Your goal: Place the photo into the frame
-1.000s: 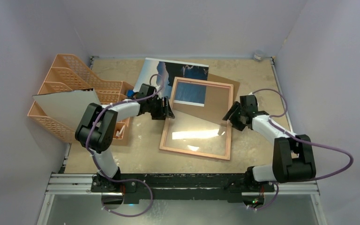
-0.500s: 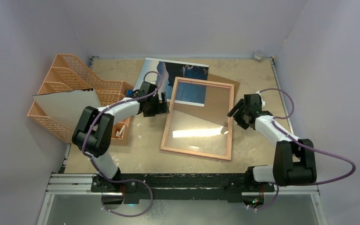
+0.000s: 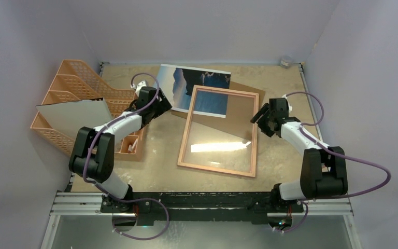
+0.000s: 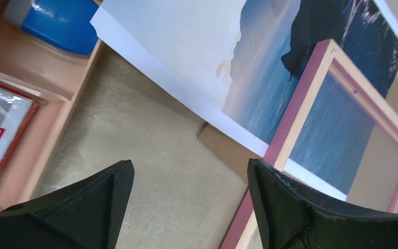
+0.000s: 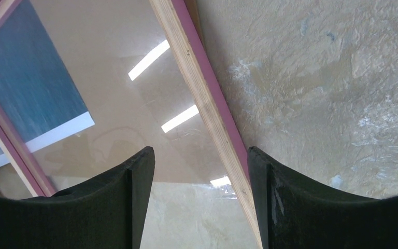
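Photo (image 3: 189, 83) lies flat, picture side up, at the frame's far-left corner. Its near-right part is tucked under the frame and shows through the pane (blue sea strip with a white margin). Frame (image 3: 216, 170) lies flat on the table (image 3: 290, 88), bare wood face up, and the photo is not fitted into it. Brown backing board (image 3: 250, 92) is under the frame's far end and pokes out past its far-right corner.

Left gripper (image 4: 189, 174) is left of the frame's far-left corner, over bare table by the photo's near edge. Its jaws are wide apart with nothing between them.

Right gripper (image 5: 199, 155) is at the frame's right rail, toward the far end. Its jaws are apart and the rail runs between the fingers (image 5: 290, 202), unclamped; contact can't be told.

Orange file rack (image 3: 83, 78) sits well left of the frame, with a grey-white sheet (image 3: 75, 116) against it.
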Available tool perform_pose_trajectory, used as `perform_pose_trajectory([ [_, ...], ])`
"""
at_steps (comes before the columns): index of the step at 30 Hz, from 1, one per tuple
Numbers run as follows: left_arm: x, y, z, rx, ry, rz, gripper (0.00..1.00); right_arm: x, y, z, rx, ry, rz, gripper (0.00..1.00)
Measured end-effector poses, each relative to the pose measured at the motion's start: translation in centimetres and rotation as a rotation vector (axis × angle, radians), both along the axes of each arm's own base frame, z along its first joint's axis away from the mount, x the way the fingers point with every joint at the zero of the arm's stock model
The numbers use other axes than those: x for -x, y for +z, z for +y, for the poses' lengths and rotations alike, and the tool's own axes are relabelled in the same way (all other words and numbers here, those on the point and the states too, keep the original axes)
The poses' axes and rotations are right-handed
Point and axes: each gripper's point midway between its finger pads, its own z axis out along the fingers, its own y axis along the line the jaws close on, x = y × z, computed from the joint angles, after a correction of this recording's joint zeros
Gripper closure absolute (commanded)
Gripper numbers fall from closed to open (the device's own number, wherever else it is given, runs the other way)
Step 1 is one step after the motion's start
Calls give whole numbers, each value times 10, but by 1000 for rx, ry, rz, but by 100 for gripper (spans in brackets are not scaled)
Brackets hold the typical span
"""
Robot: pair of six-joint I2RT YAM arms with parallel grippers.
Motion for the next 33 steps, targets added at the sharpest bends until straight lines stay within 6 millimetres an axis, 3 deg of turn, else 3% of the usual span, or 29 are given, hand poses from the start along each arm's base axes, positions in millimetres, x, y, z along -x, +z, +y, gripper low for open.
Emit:
perform_pose_trajectory([
  [10,-32,-1,-2,118,138,-149,22,-4,4,8,-36,28,-22,33],
  [20,-38,-46,5,121,238,-89,25,-4,3,9,-42,30,-30,33],
  [29,-65,-45,-3,181,240,-191,32,-2,1,13,-58,43,-23,36],
  [33,-77,-44,-8,242,248,-246,39,-2,1,14,-65,51,-23,37],
])
